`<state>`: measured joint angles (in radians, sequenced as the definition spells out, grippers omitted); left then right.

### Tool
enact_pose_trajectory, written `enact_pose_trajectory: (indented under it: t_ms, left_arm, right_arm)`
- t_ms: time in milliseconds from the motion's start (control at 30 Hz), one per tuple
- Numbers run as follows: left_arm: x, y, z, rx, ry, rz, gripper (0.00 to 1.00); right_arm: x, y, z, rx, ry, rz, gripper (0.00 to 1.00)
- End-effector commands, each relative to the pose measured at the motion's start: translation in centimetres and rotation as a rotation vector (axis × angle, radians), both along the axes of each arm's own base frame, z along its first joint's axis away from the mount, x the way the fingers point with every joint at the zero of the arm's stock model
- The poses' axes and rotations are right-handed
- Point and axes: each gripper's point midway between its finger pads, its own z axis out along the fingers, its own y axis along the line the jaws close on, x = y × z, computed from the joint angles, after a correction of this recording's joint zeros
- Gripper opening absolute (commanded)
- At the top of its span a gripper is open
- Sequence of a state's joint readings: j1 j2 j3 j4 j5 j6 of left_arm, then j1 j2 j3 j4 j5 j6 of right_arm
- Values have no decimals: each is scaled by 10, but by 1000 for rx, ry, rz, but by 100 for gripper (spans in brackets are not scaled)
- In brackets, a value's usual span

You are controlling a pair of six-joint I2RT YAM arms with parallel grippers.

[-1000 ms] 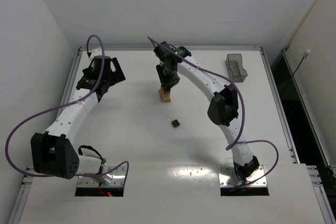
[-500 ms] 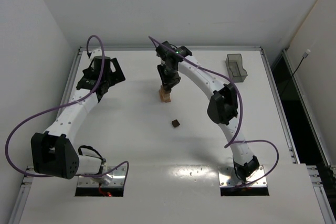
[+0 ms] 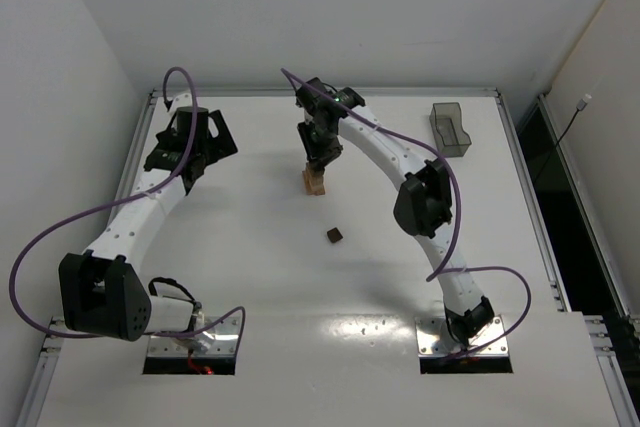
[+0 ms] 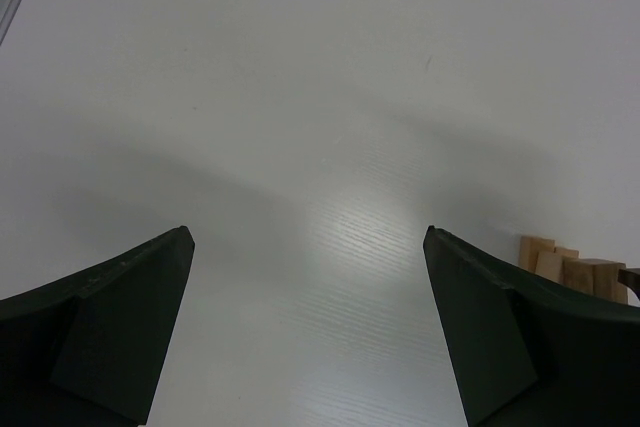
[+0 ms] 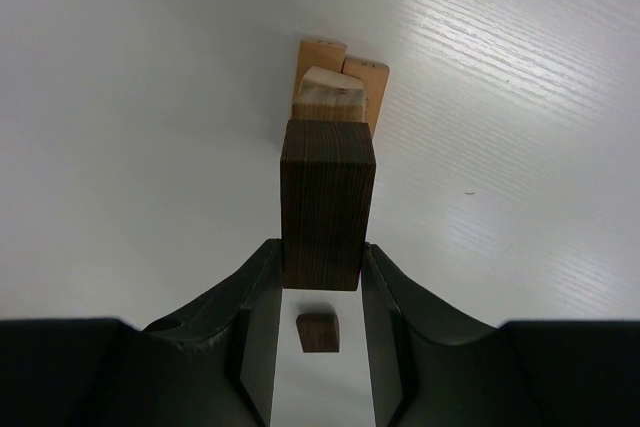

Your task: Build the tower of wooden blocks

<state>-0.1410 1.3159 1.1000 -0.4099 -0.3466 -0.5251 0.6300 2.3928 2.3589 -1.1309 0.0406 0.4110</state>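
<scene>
Wood block tower, far centre of table, beneath right gripper clamped on dark bar (left gripper gaping, empty): risk, off-centre release likely topples the narrow stack.

One wood block tower, three tan pieces showing. One dark brown bar right over the tower. One small dark cube near the tower. One clear grey bin well apart from it. Two arms, left arm and right arm; two pincers, left pincer and right pincer. One surface.
</scene>
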Motion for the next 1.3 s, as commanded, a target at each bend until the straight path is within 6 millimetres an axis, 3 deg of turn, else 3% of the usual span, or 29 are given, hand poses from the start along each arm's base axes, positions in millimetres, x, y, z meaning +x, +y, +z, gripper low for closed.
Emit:
enact_pose_trajectory:
  t_ms: [0,367,533,1267]
  left_arm:
    - [3,2,2,-20,-26,8,100]
    - [4,1,-2,-24,-16,1,100]
    - [4,1,-2,-24,-16,1,100]
    - [5,4,-2,-43,-16,8,100]
  right_arm:
    - [10,10,10,43,-38,15,5]
    - [10,10,10,43,-38,15,6]
    - [10,10,5,37,-30,15,21]
    - [10,9,5,34,-33,23,46]
